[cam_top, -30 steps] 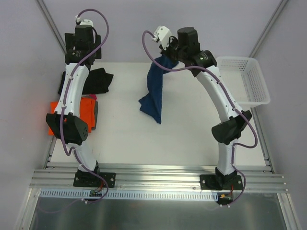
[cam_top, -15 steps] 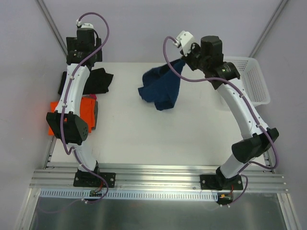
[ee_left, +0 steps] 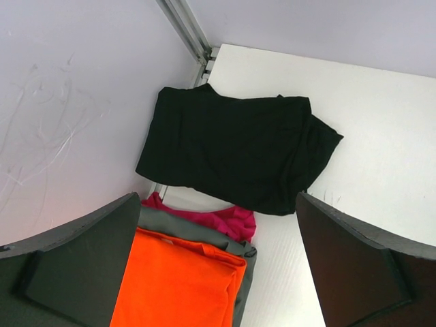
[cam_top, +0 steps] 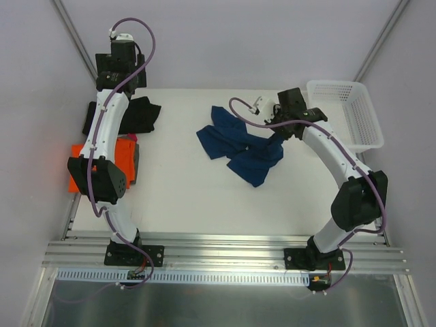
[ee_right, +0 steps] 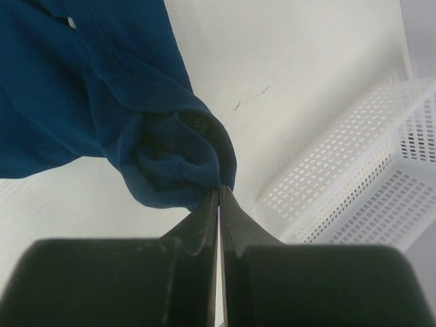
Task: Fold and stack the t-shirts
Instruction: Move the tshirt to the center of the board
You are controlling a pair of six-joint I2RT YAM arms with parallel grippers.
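Note:
A navy blue t-shirt (cam_top: pixel 238 143) lies crumpled across the middle of the table. My right gripper (cam_top: pixel 275 131) is shut on a bunched fold at its right end, low over the table. The right wrist view shows the closed fingertips (ee_right: pixel 219 191) pinching that navy cloth (ee_right: pixel 163 163). A black t-shirt (ee_left: pixel 231 150) lies loosely folded in the far left corner. In front of it an orange t-shirt (ee_left: pixel 177 279) sits folded on top of a stack. My left gripper (ee_left: pixel 218 199) hangs open above both, holding nothing.
Under the orange shirt lie a folded grey cloth (ee_left: pixel 197 233) and a pink cloth (ee_left: pixel 221 218). A white lattice basket (cam_top: pixel 344 112) stands at the far right, close to my right gripper. Aluminium frame posts rise at the back corners of the white table (cam_top: pixel 191 197).
My right arm swung right and came down, so the navy shirt went from hanging in the air to lying on the table. The left arm stayed put.

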